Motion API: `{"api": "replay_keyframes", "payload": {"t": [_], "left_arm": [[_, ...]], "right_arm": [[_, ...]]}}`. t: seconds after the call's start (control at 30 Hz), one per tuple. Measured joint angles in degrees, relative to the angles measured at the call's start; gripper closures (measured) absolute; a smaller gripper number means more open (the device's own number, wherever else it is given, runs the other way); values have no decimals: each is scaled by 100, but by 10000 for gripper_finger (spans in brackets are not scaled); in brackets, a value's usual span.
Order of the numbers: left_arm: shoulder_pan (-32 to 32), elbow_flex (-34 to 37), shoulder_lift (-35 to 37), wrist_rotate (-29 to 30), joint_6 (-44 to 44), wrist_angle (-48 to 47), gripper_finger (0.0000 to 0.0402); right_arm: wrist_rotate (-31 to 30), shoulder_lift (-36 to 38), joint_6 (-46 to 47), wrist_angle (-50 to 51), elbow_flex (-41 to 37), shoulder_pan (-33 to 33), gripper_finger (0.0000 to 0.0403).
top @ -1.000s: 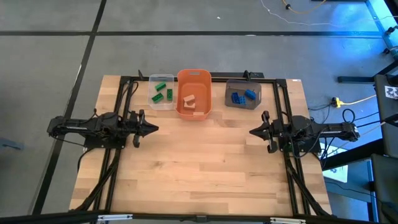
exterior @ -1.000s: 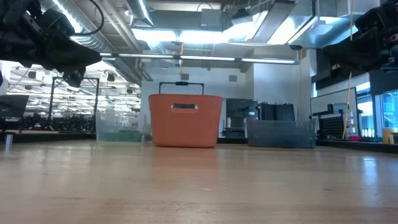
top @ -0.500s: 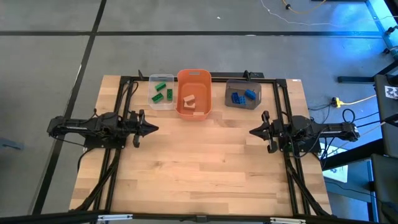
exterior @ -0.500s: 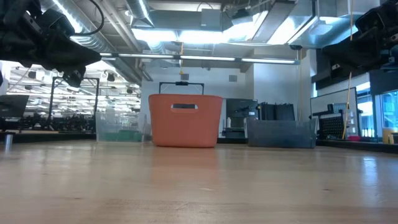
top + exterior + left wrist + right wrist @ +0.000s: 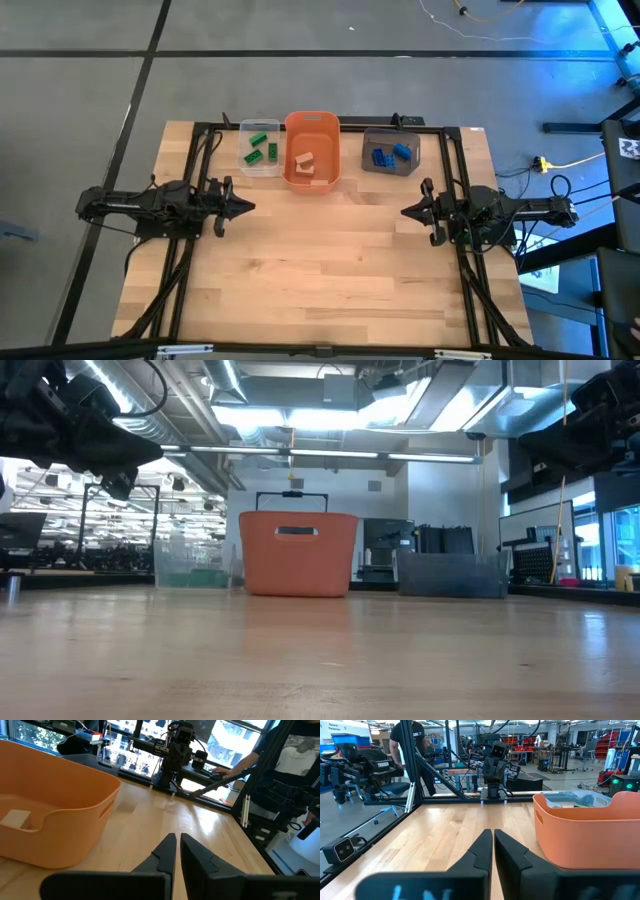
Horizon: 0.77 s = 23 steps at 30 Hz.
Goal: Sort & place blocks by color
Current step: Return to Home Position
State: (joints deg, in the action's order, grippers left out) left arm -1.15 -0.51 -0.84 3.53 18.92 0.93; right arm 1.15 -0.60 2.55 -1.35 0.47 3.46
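Orange plastic marks the middle bin (image 5: 312, 116) at the far edge of the wooden table (image 5: 330, 270); the tan blocks (image 5: 305, 160) lie inside it. Just left of it, the clear bin (image 5: 243, 166) holds the green blocks (image 5: 262, 151). To its right, a little apart, the grey bin (image 5: 367, 166) holds the blue blocks (image 5: 390, 155). The left gripper (image 5: 245, 207) hovers over the table's left side, fingers clenched together and holding nothing. The right gripper (image 5: 407, 212) faces it from the right side, likewise clenched. A person (image 5: 412, 750) stands beyond the table.
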Motion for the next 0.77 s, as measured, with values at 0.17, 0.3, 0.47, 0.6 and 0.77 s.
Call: {"api": "replay_keyframes", "payload": {"t": [0.17, 0.3, 0.47, 0.6, 0.77], "left_arm": [[0, 0, 0, 0, 2, 0, 377], [0, 0, 0, 0, 0, 0, 376], [0, 0, 0, 0, 2, 0, 384], [0, 0, 0, 1, 2, 0, 391], [0, 0, 0, 0, 2, 0, 397]], "right_arm": [[-2, 0, 0, 0, -2, 0, 381], [-2, 0, 0, -2, 0, 0, 381], [-1, 0, 0, 0, 0, -2, 381], [-2, 0, 0, 0, 0, -2, 382], [-2, 0, 0, 0, 0, 0, 382]]}}
